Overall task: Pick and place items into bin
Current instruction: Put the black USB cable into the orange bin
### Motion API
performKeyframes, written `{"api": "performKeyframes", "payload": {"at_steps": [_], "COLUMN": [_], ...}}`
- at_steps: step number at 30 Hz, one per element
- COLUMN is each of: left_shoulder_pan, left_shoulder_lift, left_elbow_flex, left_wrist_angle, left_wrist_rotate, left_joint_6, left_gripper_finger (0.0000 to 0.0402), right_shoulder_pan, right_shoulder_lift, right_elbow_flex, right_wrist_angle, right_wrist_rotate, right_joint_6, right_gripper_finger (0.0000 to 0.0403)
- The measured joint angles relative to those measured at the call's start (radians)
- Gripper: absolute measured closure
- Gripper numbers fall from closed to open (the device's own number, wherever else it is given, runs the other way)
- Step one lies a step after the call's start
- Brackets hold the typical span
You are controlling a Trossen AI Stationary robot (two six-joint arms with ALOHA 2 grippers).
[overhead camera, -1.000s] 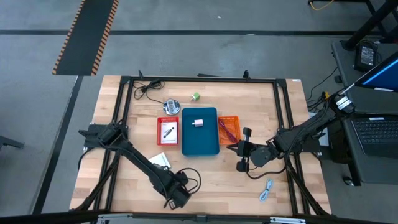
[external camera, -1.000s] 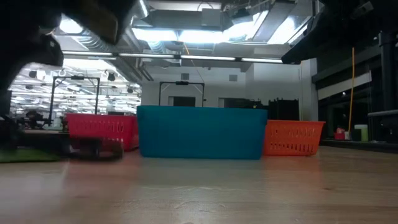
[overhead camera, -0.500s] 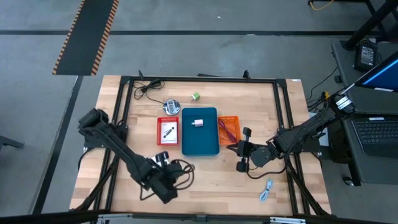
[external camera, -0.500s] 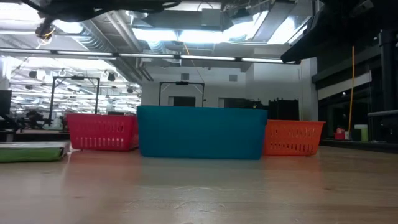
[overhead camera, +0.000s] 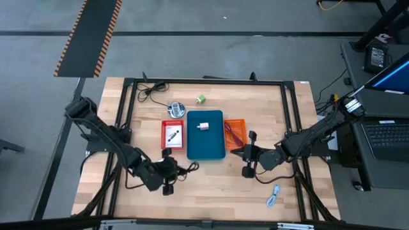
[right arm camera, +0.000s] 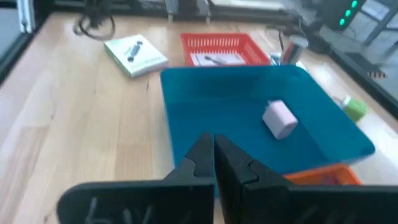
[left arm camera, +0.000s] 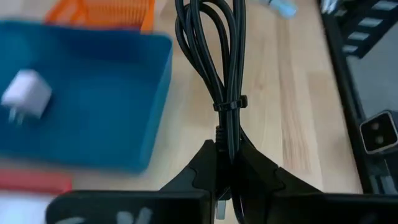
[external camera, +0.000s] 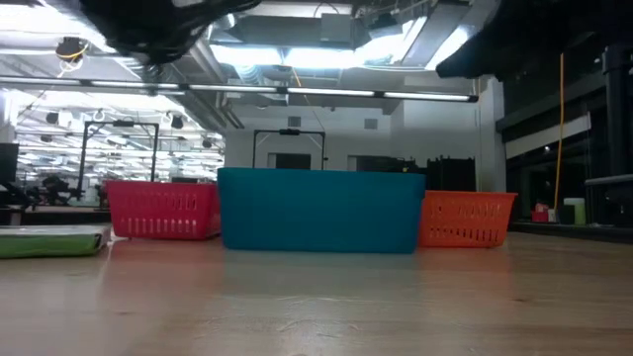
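Left gripper (left arm camera: 227, 146) clamps coiled black cable (left arm camera: 211, 56), held above bare table (overhead camera: 211, 185). Just ahead: blue bin (left arm camera: 93, 106) with white charger (left arm camera: 25, 99); orange basket (left arm camera: 112, 11) beyond. Right gripper (right arm camera: 214, 155), fingers together, empty, waits beside blue bin.

High view: straight down from above, far enough to take in the whole table (overhead camera: 211, 191) and both arms. Low view: level at table-top height, facing the blue bin (external camera: 318, 210) with the red bin (external camera: 163, 210) and orange bin (external camera: 468, 219) beside it. Left wrist view: close, looking past the left gripper (left arm camera: 227, 155) to the blue bin ahead. Right wrist view: close, past the right gripper (right arm camera: 213, 158), the same bin just beyond. All four views share the blue bin.
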Motion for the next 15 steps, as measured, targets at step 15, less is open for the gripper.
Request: {"api": "performKeyframes", "payload": {"at_steps": [15], "left_shoulder_pan": [0.135], "left_shoulder_lift": [-0.062], "left_elbow_flex": [-0.257], "left_wrist_angle": [0.677], "left_wrist_rotate": [0.186], "left_joint_6": [0.546], "left_gripper_finger": [0.037], "right_shoulder_pan": [0.0], "right_shoulder_lift": [0.023], "right_elbow_flex": [0.0], "right_wrist_angle": [0.272], "right_wrist_rotate": [-0.152], "right_joint_6": [-0.098], "right_gripper_finger": [0.0401]}}
